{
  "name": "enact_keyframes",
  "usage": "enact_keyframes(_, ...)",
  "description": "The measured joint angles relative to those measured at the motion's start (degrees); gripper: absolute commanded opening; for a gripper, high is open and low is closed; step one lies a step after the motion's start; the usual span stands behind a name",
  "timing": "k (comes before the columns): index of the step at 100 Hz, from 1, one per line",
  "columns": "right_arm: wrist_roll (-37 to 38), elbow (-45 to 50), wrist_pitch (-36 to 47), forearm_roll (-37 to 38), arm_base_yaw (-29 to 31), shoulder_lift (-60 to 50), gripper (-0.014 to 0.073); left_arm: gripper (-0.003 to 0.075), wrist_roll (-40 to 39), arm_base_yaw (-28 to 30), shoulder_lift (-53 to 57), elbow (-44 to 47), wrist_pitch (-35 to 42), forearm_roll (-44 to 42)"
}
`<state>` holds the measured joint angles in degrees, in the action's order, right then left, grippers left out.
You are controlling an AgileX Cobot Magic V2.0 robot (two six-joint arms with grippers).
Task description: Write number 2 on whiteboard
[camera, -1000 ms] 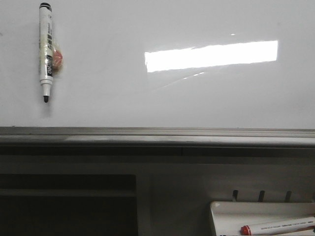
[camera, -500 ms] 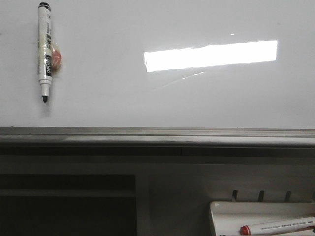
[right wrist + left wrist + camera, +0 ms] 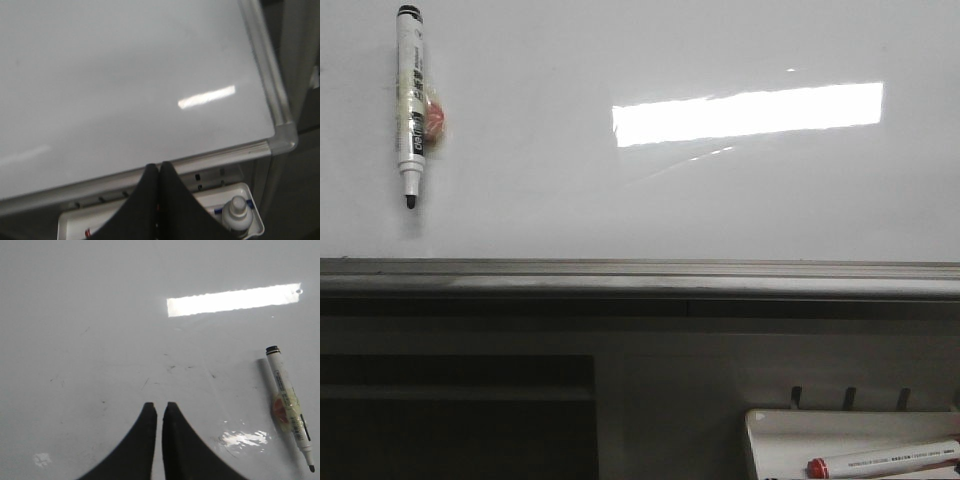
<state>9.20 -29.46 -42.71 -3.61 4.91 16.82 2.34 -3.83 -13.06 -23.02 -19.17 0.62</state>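
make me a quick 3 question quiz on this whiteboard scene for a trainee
1. True or false: a number 2 is already drawn on the whiteboard.
2. Where does the uncapped black marker sit? A) in the tray B) stuck on the board at upper left C) in a gripper
3. Fill in: the marker lying in the white tray has a ___ cap.

Key
1. False: the board is blank.
2. B; both the left gripper and right gripper are shut and hold nothing.
3. Red.
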Motion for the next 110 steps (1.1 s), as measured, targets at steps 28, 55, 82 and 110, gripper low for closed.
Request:
enact_keyframes(28, -9.80, 1.97, -1.93, -5.63, -4.06, 1.66, -0.0060, 0.0428, 0.50, 0.00, -2.60, 0.95, 9.71, 3.67)
enact_keyframes(55, -10.46, 2.83, -1.55, -7.27, -12.17, 1.73, -0.0060, 0.0431, 1.67, -7.68, -5.49, 1.17, 11.54, 4.79)
enact_keyframes(82, -12.79, 2.96, 2.76, -8.13, -15.55, 1.73, -0.0060, 0.0421, 1.90, -23.16, -12.81, 1.30, 13.67, 9.71)
enact_keyframes(110, -13.03, 2.96, 3.92, -8.60, -15.68, 1.73, -0.0060, 0.0412, 1.90, -29.74, -27.00, 1.30, 22.56, 10.39)
